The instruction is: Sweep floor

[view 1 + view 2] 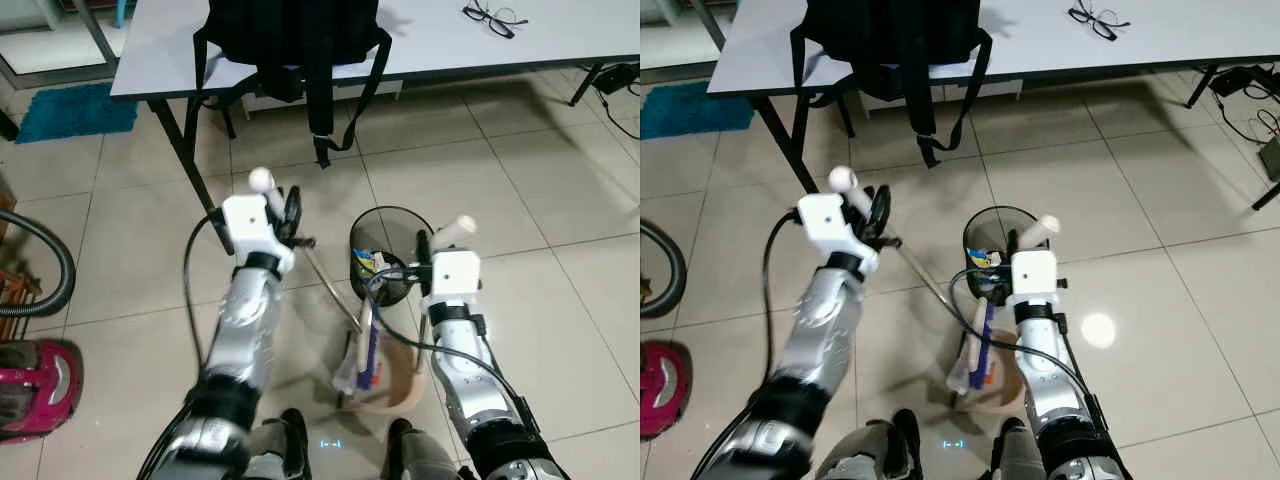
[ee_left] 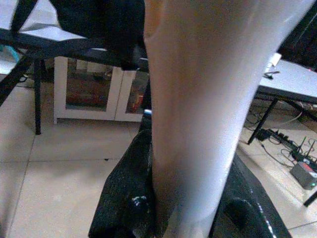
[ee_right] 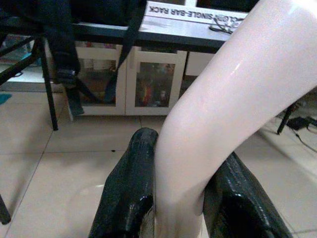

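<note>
A: Right, surface first. What's underfoot?
B: Pale tiled floor [image 1: 560, 200], glossy, with a light glare in the right eye view. Grey counter [image 1: 420, 45] across the top, on black legs; a black backpack [image 1: 290, 40] sits on it with straps hanging over the edge, and glasses [image 1: 495, 18] lie near the far right.
A: Room edges?
B: Teal rug [image 1: 75, 110] top left, magenta vacuum [image 1: 35, 385] with a dark hose at the left edge, cables at the right. White cabinet with glass doors [image 3: 129, 82] under the counter.
A: End effectors?
B: Left end effector [image 1: 290, 215] closed around a white handle [image 2: 208, 99], with a thin metal rod running down from it towards the dustpan [image 1: 385, 390]. Right end effector [image 1: 425, 255] clamps a white handle [image 3: 228, 109] between both fingers [image 3: 129, 193].
A: Bin?
B: Black mesh bin [image 1: 390, 250] stands on the tiles just left of the right end effector, litter inside. The dustpan lies near the feet, holding wrappers.
</note>
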You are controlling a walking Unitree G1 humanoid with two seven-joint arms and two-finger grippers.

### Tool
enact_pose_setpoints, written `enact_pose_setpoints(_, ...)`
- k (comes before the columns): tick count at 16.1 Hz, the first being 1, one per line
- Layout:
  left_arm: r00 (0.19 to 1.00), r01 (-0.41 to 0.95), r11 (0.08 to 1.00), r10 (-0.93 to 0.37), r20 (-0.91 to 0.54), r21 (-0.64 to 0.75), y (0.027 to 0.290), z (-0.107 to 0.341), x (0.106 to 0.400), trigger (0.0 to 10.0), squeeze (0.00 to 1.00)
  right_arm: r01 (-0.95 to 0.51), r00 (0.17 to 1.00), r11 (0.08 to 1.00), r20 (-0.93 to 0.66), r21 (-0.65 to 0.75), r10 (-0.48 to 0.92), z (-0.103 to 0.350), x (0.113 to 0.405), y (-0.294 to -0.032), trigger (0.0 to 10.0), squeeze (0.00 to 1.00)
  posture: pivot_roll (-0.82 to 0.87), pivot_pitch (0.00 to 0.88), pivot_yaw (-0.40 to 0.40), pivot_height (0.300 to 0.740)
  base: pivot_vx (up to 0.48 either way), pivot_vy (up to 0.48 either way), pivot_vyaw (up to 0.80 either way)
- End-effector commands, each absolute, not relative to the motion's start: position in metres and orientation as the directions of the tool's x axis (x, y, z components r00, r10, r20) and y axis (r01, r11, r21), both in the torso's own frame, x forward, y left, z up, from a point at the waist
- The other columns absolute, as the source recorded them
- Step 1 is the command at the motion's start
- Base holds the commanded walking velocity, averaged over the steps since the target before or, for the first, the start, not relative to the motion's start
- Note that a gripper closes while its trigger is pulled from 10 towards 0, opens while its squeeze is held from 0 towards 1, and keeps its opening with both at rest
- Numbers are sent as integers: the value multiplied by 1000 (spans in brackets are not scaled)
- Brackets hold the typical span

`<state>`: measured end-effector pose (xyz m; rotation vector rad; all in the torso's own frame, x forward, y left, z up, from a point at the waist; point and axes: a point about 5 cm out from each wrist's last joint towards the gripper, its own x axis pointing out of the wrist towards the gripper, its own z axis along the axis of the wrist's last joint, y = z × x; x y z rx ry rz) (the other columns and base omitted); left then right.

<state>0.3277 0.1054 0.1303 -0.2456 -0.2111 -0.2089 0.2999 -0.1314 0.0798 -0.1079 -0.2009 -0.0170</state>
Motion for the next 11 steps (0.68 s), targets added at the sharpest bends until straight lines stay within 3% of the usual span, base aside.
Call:
enact_pose_setpoints(1, 951, 242, 949, -189, 246, -204, 115, 136, 323, 10000, 0, 37, 986, 997, 167, -66, -25, 75, 297, -135, 10000, 0, -16, 204, 79, 740, 0, 0, 0)
enact_pose_setpoints(4, 922, 302, 947, -262, 287, -107, 126, 148, 314, 10000, 0, 47, 988, 997, 149, -63, -37, 70, 295, -142, 10000, 0, -3, 196, 75, 740, 0, 0, 0)
enact_pose_setpoints(7, 860, 408, 908, -418, 292, 97, 134, 160, 304, 10000, 0, 43, 990, 997, 135, -63, -34, 67, 293, -141, 10000, 0, 5, 190, 78, 740, 0, 0, 0)
enact_pose_setpoints(11, 859, 411, 896, -442, 258, 167, 145, 155, 297, 10000, 0, 31, 992, 998, 122, -62, -24, 65, 294, -138, 10000, 0, 4, 191, 83, 740, 0, 0, 0)
